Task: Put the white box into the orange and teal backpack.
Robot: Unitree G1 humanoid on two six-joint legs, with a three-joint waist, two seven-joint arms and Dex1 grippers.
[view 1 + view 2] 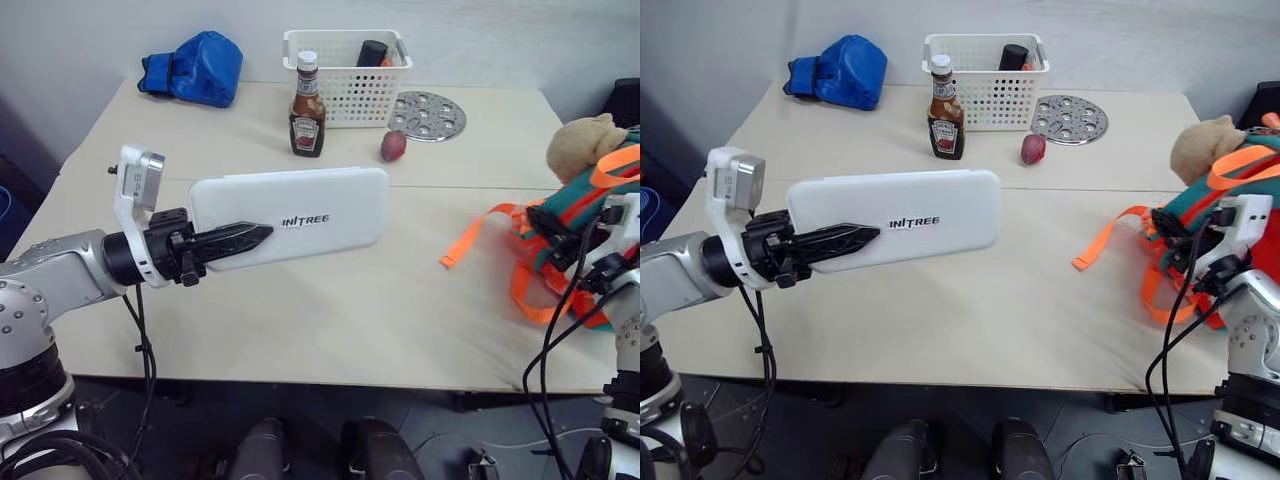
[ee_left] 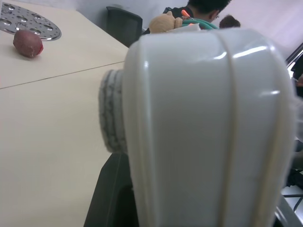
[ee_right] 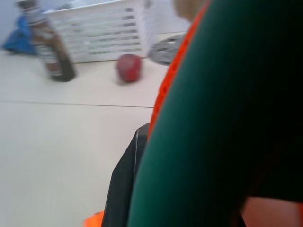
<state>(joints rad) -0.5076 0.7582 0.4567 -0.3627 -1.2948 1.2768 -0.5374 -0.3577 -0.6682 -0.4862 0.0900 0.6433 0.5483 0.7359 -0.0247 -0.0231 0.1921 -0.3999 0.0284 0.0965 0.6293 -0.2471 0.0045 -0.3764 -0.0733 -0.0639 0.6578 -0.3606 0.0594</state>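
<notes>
The white box (image 1: 300, 215), long and flat with dark lettering, is held level above the table (image 1: 330, 320) by its left end. My left gripper (image 1: 250, 238) is shut on it, one black finger (image 1: 235, 240) lying across its front face. In the left wrist view the white box (image 2: 203, 132) stands close, end-on. The orange and teal backpack (image 1: 572, 205) sits at the table's right edge with a tan plush toy (image 1: 585, 140) on top and orange straps (image 1: 478, 235) trailing left. My right gripper (image 1: 1175, 228) is shut on the backpack; its black fingers show against the teal fabric (image 3: 227, 118).
A ketchup bottle (image 1: 307, 110), a white perforated basket (image 1: 350, 75), a round metal plate with holes (image 1: 428, 115) and a small red fruit (image 1: 393, 146) stand at the back. A blue boxing glove (image 1: 195, 68) lies back left. People (image 2: 203, 7) sit beyond the table's right side.
</notes>
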